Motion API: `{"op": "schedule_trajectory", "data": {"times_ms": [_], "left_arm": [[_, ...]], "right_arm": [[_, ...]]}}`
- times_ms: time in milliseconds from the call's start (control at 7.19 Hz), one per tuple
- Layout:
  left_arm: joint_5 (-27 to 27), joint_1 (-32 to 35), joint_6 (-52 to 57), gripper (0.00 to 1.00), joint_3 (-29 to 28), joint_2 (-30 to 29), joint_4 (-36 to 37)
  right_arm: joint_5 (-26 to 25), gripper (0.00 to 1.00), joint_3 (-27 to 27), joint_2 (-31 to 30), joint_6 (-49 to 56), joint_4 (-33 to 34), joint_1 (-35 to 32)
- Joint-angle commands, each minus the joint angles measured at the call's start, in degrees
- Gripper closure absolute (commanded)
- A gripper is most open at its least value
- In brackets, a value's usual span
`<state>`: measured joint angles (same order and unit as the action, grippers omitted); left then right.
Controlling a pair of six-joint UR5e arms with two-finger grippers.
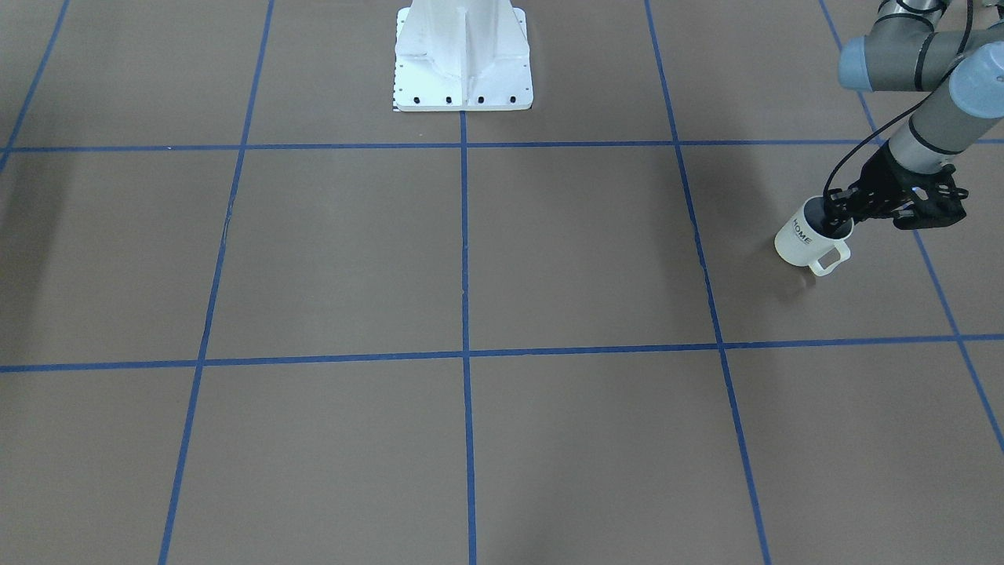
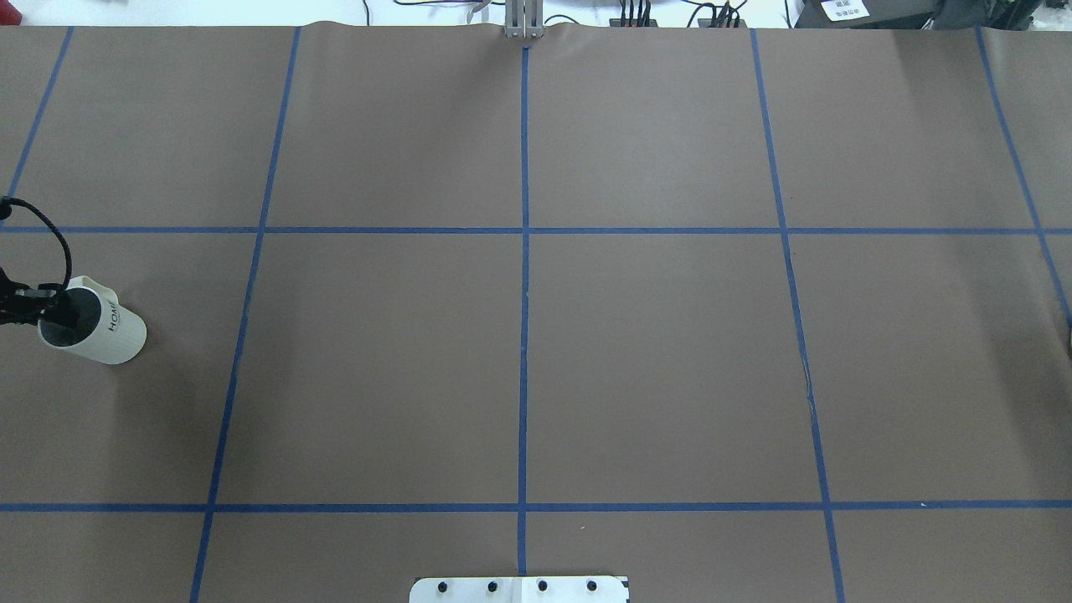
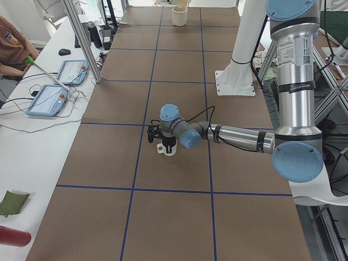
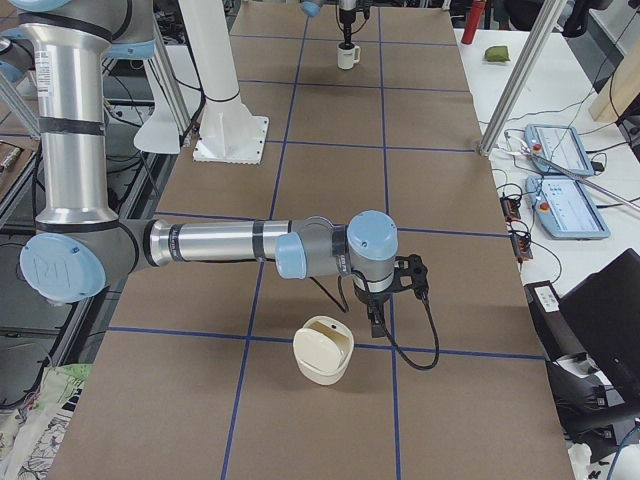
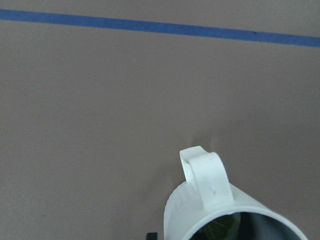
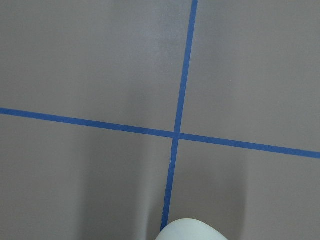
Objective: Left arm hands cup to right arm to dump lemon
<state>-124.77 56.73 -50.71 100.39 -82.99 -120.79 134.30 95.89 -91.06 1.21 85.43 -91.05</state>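
Note:
The cup (image 1: 800, 239), a white mug with black "HOME" lettering, stands at the far left of the table (image 2: 109, 331). My left gripper (image 1: 834, 213) comes at it from above and is part open at the rim, one finger inside the mouth (image 2: 59, 311). In the left wrist view the cup's squarish handle (image 5: 207, 177) points away, and the yellow-green lemon (image 5: 218, 231) shows inside. The cup appears small and far off in the exterior right view (image 4: 347, 57). My right gripper (image 4: 375, 322) hangs pointing down at the table's other end; I cannot tell if it is open or shut.
A cream bowl-like container (image 4: 323, 350) sits on the table beside the right gripper, its rim showing (image 6: 192, 231). The white robot pedestal (image 1: 463, 55) stands at mid-table. Blue tape lines cross the brown surface. A person (image 3: 11, 43) sits at a side bench with tablets.

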Motion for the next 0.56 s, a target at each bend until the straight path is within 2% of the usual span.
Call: {"op": "schedule_trajectory", "data": {"times_ms": [0,139,417], "left_arm": [[-0.04,1.44,0.0,0.67,0.07,0.1,0.12],[-0.04,1.54,0.0,1.0,0.24,0.19,0.12],[-0.56,1.54,0.0,1.0,0.59,-0.16,0.38]], "right_arm": [[0.0,0.0,0.0,0.0,-0.07,0.09,0.0],[0.35,0.0,0.0,0.0,-0.33,0.09,0.0],[0.17,0.0,0.53,-0.26,0.1,-1.31,-0.09]]}}
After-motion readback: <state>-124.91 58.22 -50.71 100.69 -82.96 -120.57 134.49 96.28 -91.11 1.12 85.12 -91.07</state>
